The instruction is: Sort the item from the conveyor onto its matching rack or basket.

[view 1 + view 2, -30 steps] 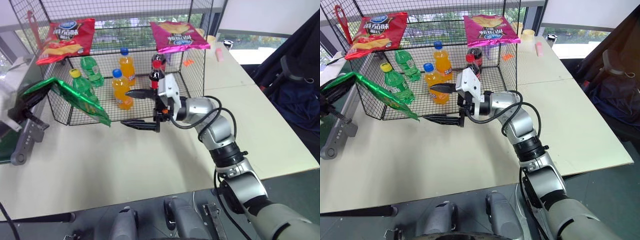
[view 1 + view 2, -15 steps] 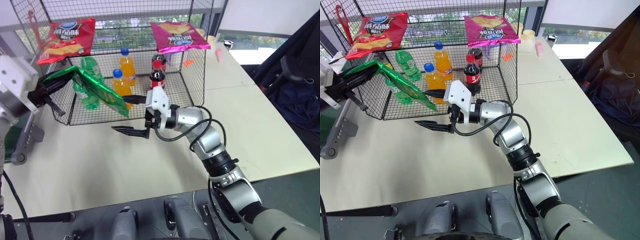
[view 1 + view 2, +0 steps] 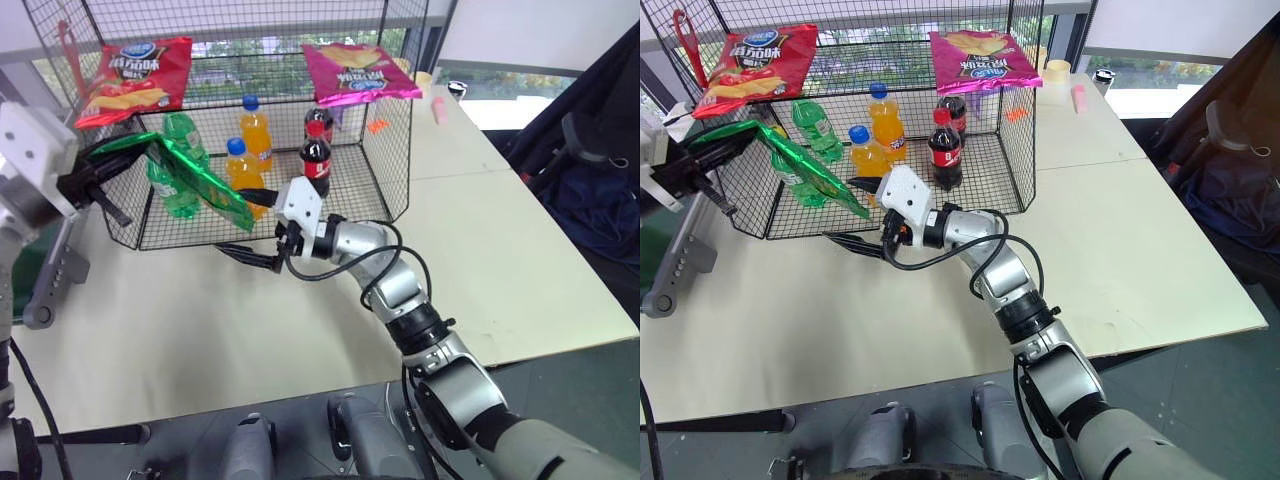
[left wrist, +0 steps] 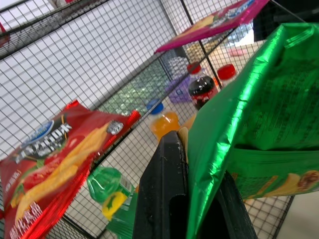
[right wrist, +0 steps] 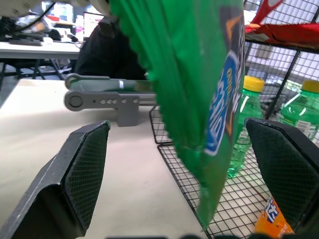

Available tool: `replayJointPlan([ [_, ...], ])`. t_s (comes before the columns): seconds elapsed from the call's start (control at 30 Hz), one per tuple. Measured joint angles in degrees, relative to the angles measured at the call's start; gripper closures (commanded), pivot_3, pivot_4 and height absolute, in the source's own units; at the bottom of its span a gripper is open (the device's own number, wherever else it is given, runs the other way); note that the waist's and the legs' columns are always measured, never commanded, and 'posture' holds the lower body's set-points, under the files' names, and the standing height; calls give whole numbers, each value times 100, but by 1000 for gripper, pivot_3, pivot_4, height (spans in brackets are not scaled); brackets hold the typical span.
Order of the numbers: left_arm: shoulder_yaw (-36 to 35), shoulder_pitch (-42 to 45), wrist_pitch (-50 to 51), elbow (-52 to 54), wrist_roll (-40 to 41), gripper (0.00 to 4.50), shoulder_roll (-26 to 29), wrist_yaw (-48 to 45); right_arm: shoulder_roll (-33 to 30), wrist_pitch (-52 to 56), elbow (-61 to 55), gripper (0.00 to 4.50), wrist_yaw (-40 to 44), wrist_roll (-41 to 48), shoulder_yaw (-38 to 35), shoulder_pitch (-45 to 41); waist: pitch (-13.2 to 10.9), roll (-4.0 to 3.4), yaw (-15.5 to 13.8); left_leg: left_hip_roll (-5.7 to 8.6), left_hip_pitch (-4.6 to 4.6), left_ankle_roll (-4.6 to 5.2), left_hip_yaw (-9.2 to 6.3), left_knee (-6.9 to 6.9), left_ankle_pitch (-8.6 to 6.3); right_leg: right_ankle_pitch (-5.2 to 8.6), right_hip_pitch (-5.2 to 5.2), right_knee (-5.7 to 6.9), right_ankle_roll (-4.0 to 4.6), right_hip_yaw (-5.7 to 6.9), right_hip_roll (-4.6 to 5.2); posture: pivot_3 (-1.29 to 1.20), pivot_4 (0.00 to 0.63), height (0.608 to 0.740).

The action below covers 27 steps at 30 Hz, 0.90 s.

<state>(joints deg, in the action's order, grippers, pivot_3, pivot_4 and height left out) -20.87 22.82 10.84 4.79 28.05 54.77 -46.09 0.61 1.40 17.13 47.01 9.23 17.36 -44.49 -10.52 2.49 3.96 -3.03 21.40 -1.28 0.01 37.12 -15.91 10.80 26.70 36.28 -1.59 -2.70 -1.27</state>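
Note:
The item, a shiny green crisp bag [image 3: 196, 181], hangs tilted in front of the black wire rack [image 3: 395, 130]. My left gripper [image 3: 104, 166] is shut on its upper left edge. In the left wrist view the black fingers [image 4: 162, 199] pinch the green foil [image 4: 249, 124]. My right gripper [image 3: 237, 222] stands open, its fingers on either side of the bag's lower right corner without touching it. The right wrist view shows the bag [image 5: 199, 99] hanging between the two pads [image 5: 84, 169]. The conveyor's grey rail [image 3: 50, 280] lies at the far left.
A red crisp bag [image 3: 135, 75] and a pink one [image 3: 355, 70] lie on the rack's top tier. Inside stand orange bottles [image 3: 240, 165], two cola bottles [image 3: 315, 155] and green bottles [image 3: 180, 135]. A dark jacket [image 3: 600, 150] hangs at the right beyond the beige table [image 3: 200, 330].
My left gripper has moved the green bag to the right, toward the rack. The right gripper has moved left and a little down to the bag's lower corner, still open.

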Motion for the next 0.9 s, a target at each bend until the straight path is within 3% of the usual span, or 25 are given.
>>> replayJointPlan([
  [0.1, 0, 30, 34, 2, 0, 4500, -18, 7, 45, -111, 145, 856, -46, -24, -3, -58, 0, 0, -2, 0, 1, 0, -1, 0, 0, 0, 0, 0, -1, 0, 0, 0, 150, 740],
  [0.33, -15, 84, 115, 4, 0, 4500, -46, 12, 147, -220, 344, 4476, -193, -63, -87, -142, 0, 0, 3, 0, 0, 0, -2, 0, 0, 0, 0, 0, -1, 0, 0, 0, 150, 740],
  [0.8, -367, -131, 785, 302, 111, 4500, -83, 279, 216, -612, 511, 4476, -723, -439, -105, -279, 0, 0, 3, 0, 1, 0, -5, 0, 0, 0, -1, 0, -1, 0, 1, 0, 150, 740],
  [0.9, -546, -193, 1170, 322, 276, 3668, -84, 403, 70, -747, 502, 4500, -801, -541, -110, -281, 1, 1, 2, 0, 1, 0, -6, 0, 0, 0, -1, 0, -1, 1, 1, 0, 150, 740],
])
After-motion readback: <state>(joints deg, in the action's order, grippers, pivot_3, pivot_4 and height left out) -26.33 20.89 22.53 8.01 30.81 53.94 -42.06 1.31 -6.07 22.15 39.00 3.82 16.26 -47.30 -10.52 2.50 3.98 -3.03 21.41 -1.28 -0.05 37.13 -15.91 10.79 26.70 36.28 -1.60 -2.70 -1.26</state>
